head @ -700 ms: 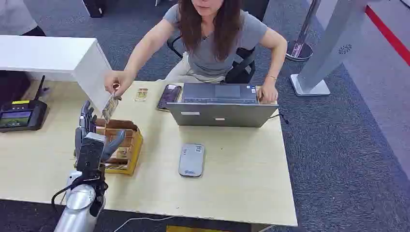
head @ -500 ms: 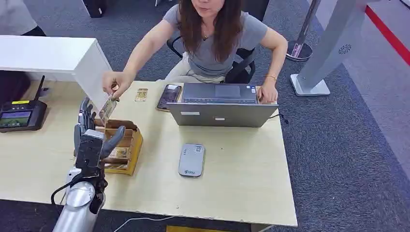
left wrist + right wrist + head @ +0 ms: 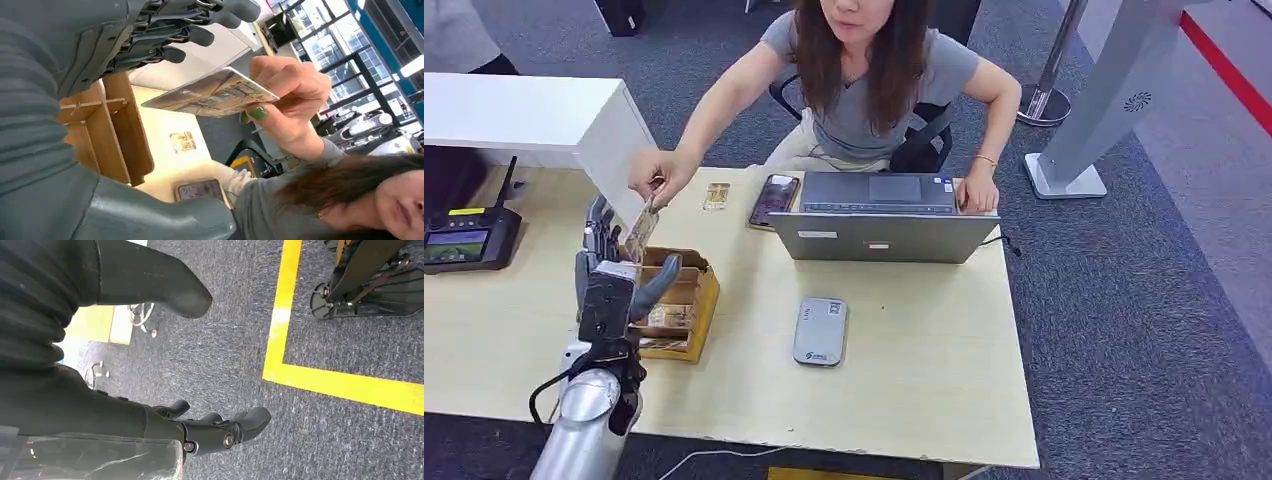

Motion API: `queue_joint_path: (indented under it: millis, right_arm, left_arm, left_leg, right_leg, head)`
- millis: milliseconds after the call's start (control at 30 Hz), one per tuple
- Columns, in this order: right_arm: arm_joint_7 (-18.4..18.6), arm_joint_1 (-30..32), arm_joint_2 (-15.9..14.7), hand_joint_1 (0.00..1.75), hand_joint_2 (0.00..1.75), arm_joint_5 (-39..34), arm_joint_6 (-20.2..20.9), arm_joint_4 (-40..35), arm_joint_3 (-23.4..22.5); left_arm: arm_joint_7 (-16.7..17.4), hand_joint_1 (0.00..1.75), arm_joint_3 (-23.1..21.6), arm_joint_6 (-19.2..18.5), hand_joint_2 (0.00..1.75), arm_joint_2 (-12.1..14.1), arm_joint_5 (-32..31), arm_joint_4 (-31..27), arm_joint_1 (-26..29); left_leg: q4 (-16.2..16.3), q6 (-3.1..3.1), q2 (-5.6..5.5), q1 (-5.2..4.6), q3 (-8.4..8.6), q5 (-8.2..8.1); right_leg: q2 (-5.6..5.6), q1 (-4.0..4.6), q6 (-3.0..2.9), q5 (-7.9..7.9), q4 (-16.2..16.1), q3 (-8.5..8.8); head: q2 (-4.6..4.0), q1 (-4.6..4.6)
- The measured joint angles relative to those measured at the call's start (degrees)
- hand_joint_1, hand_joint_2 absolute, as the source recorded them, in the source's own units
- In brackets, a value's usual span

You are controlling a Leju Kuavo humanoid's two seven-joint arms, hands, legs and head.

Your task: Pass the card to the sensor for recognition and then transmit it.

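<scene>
Left hand (image 3: 610, 283) spread, seemingly apart from card (image 3: 640, 231).

Before me stands a pale wood tabletop (image 3: 904, 340) on grey carpet (image 3: 1144, 330). A white cabinet (image 3: 534, 115) adjoins its far left corner. A grey pedestal stand (image 3: 1094, 110) rises at far right, beside a red floor stripe (image 3: 1224, 65). Below me, yellow tape (image 3: 295, 340) marks the carpet. Large dark-framed windows (image 3: 345, 35) admit daylight.

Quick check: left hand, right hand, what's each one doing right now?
Left hand: open, fingers spread by the card, which the person's hand holds.
Right hand: holding nothing, hanging over the floor; fingers look loosely apart.
</scene>
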Motion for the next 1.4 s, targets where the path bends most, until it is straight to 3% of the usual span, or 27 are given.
queue_joint_path:
  millis: [167,200,1400]
  right_arm:
    - [0.0,0.0,0.0,0.00,1.75,0.1,-0.1,0.0,0.0]
    - [0.0,0.0,0.0,0.00,1.75,0.1,-0.1,0.0,0.0]
    - [0.2,0.0,0.0,0.00,1.75,0.8,-0.3,0.0,0.0]
  left_arm:
    - [0.2,1.61,0.0,0.0,1.75,-0.1,0.5,0.4,-0.1]
    - [0.2,1.75,0.0,0.0,1.75,-0.2,0.6,0.4,-0.1]
    - [0.3,1.75,0.0,-0.2,1.75,-0.5,2.1,1.2,-0.1]
  left_leg:
    - [0.0,0.00,0.00,0.00,0.00,0.00]
    - [0.0,0.00,0.00,0.00,0.00,0.00]
    - [0.0,0.00,0.00,0.00,0.00,0.00]
  right_leg:
    - [0.00,0.00,0.00,0.00,0.0,0.00]
    - [0.00,0.00,0.00,0.00,0.0,0.00]
    - [0.00,0.00,0.00,0.00,0.0,0.00]
  head:
    - [0.00,0.00]
    - [0.00,0.00]
    - [0.00,0.00]
